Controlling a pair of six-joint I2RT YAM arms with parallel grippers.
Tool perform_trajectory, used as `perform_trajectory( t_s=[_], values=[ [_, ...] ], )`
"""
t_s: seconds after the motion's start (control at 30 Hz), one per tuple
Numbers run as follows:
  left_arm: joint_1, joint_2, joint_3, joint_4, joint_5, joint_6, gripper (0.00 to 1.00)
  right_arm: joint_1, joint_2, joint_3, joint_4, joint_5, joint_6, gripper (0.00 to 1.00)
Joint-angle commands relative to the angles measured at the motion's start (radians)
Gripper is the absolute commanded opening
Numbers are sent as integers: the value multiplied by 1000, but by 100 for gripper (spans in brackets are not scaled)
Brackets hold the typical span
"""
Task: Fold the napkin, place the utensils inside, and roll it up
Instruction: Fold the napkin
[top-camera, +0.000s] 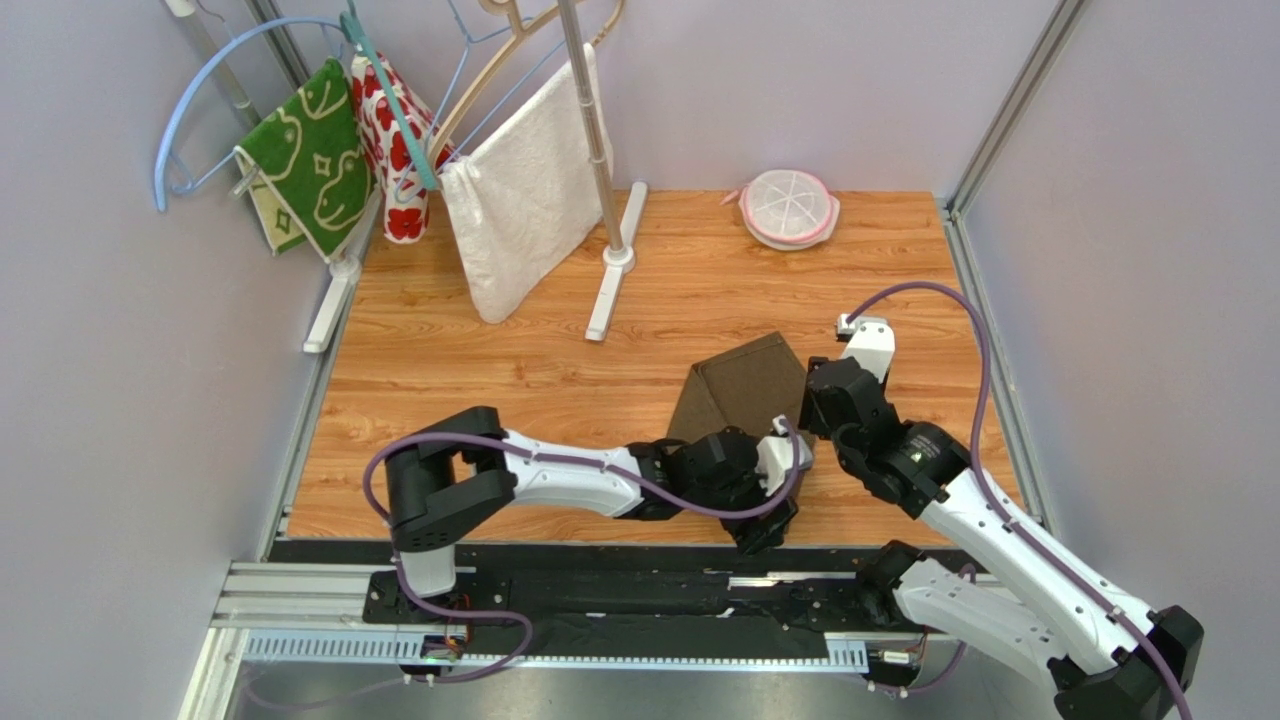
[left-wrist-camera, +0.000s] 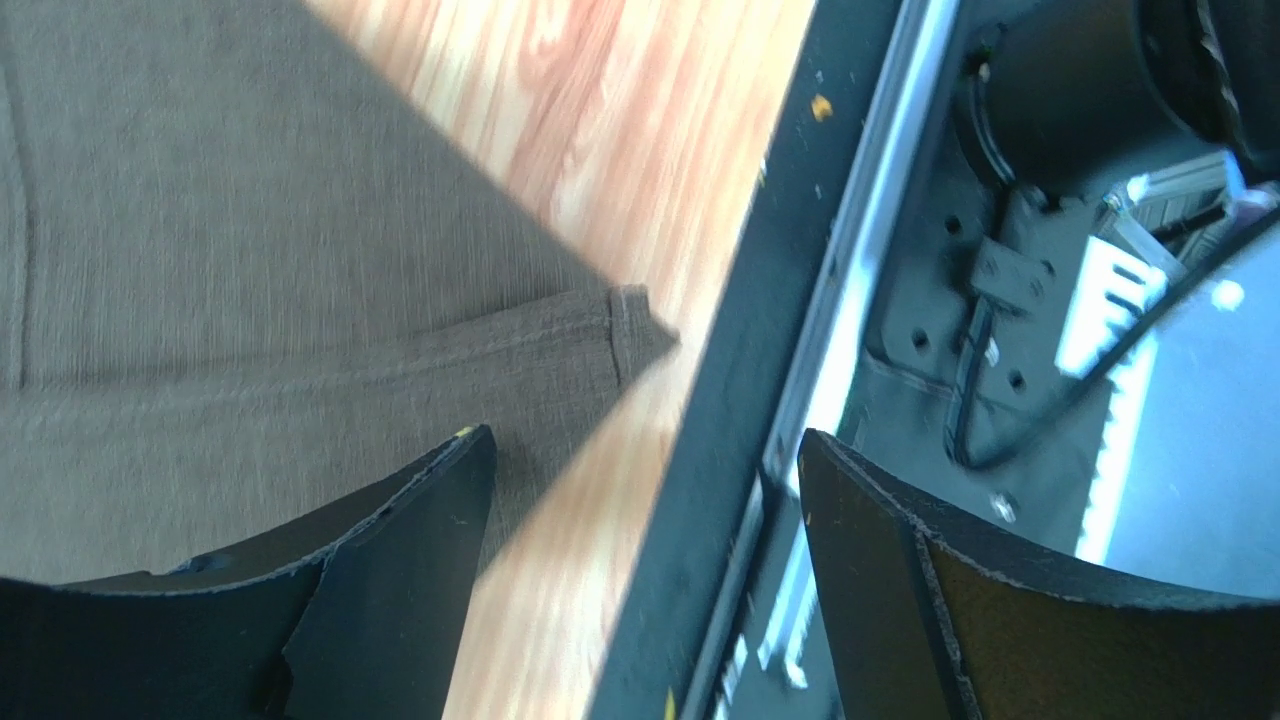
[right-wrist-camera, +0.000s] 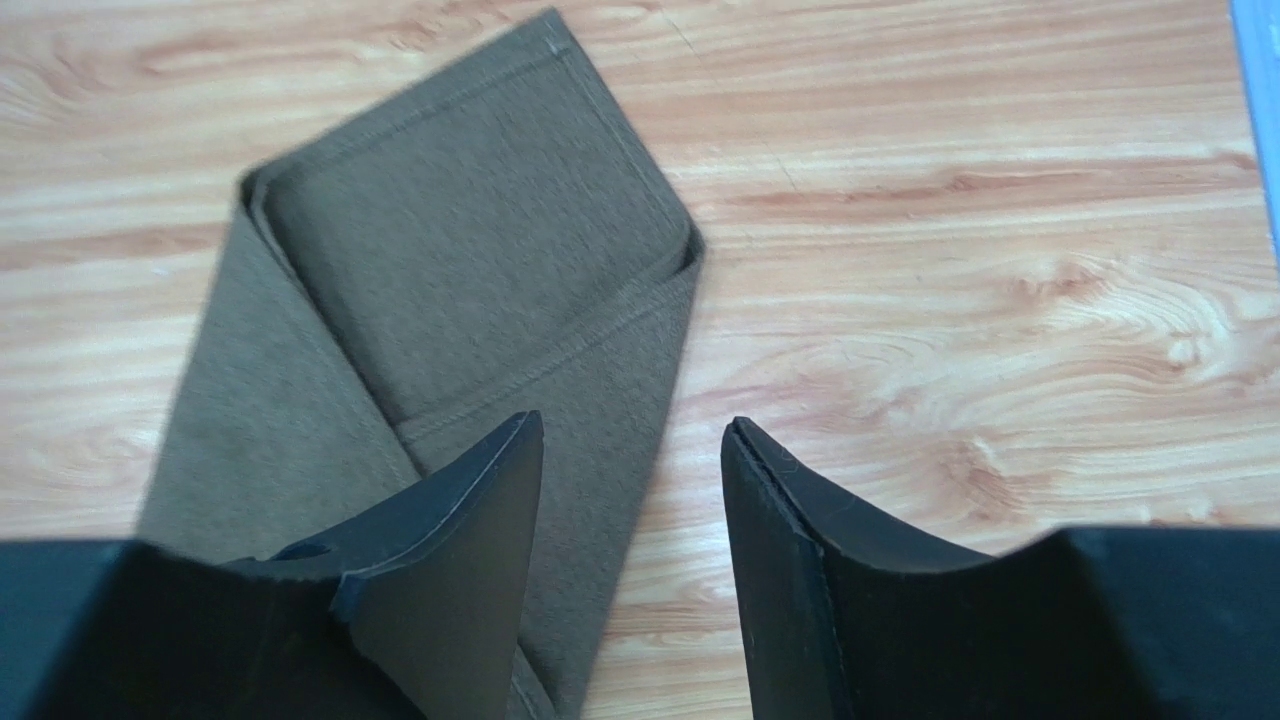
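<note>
The left pincer (left-wrist-camera: 643, 443) stands wide apart and holds nothing. The napkin's (left-wrist-camera: 271, 270) hemmed near corner lies flat on the table (left-wrist-camera: 601, 90) just at its 12 o'clock, with the cloth spreading toward 10 o'clock. The right pincer (right-wrist-camera: 631, 428) is also spread and empty, one finger above the napkin's edge. From there the folded strip runs long from 7 o'clock up to 12 o'clock, a flap lying across it. The left arm looks nearer the loose corner, so the next fold probably falls to it. No cutlery shows in any view.
</note>
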Motion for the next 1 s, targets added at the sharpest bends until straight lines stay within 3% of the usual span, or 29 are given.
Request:
perform_trajectory(
  t_s=[0.0,0.23,0.43,0.67,0.97],
  values=[
    [-8,-188,-79,22,-61,-44,83,-17,-25,51,66,-50,29,52],
    [50,-452,-246,1,-181,-78,86,-23,-10,17,77,-156,41,52],
    [236,-551,-349,-73,-185,-179,86,-46,-10,-55,89,-306,91,53],
    [365,-473,-377,-79,-129,-342,80,-48,-32,-202,96,-505,194,56],
    [394,-375,-397,8,-93,-433,77,-49,-61,-299,87,-642,276,56]
  ],
)
